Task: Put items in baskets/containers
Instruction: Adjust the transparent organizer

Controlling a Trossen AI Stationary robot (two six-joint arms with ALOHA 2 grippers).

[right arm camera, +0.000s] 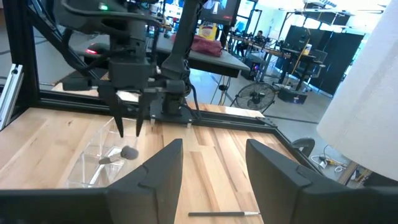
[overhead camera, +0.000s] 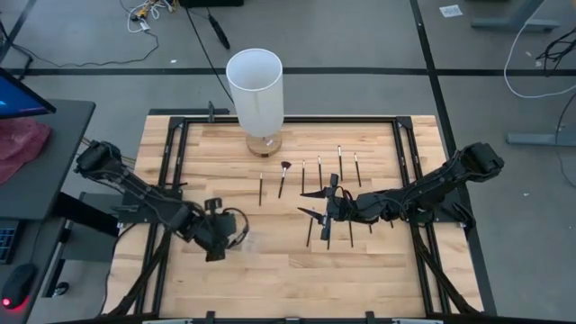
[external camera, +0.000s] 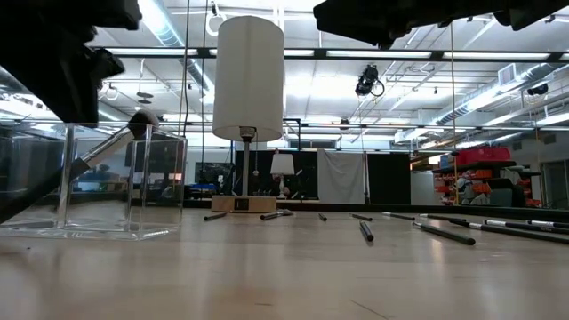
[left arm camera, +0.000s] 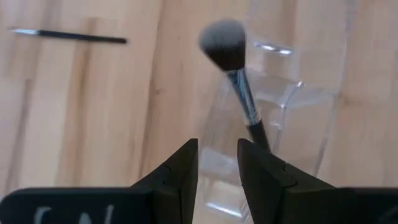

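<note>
One fluffy-tipped makeup brush [left arm camera: 233,68] leans inside the clear container [external camera: 133,191]. Left gripper [left arm camera: 217,158] hovers just above it, jaws parted, empty. Right gripper [overhead camera: 326,205] hangs over the remaining brushes [overhead camera: 319,175], jaws spread, empty. About ten brushes left on the table [overhead camera: 270,270].

Left arm reaching in from table's left edge, left gripper [overhead camera: 219,243] pointed down near table's front-left, fingers [left arm camera: 180,171] parted by a narrow gap, nothing between. Right arm stretched in from table's right edge, right gripper [overhead camera: 317,203] at table's middle, fingers [right arm camera: 152,174] spread wide, empty.
</note>
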